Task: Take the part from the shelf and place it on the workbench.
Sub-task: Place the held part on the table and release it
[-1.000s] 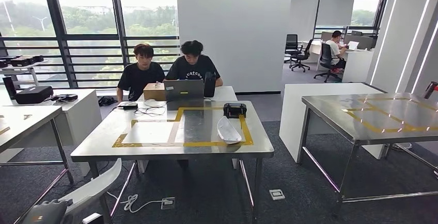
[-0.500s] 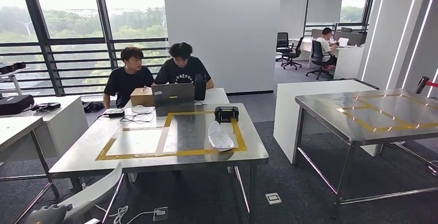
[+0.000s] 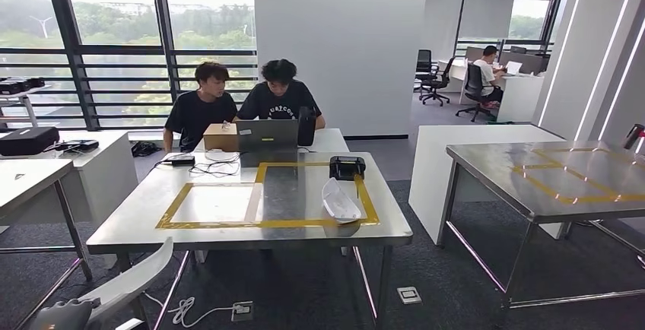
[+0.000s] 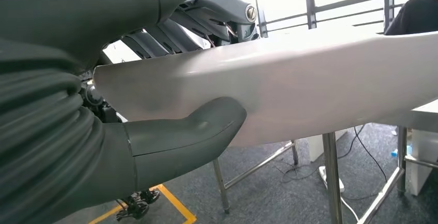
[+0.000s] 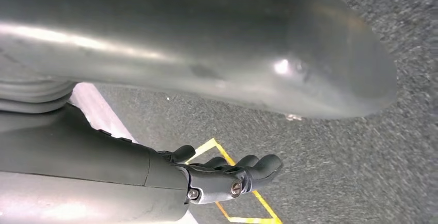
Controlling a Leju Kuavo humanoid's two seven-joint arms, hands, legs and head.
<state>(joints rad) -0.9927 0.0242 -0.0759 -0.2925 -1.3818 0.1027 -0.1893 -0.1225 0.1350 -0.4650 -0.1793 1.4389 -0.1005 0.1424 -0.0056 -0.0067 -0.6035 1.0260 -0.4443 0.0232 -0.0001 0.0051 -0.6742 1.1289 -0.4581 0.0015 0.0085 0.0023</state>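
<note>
View: camera swung right since half a second ago; steel desk [image 3: 137, 227] recentred.
Left hand [image 3: 65, 315]: fingers [image 4: 181, 136] gripping long white curved plastic part [image 4: 310, 97].
Right hand [image 5: 227, 175]: fingers curled, empty, above carpet.

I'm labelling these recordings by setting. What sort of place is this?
Probably an office used as a robot test area: steel workbenches marked with yellow tape, two people at a laptop, office chairs behind, large windows.

The left hand [image 3: 65, 315] holds the part [image 3: 129, 280]; the workbench [image 3: 228, 231] stands ahead of it, right; two people [image 3: 243, 106] sit beyond.
</note>
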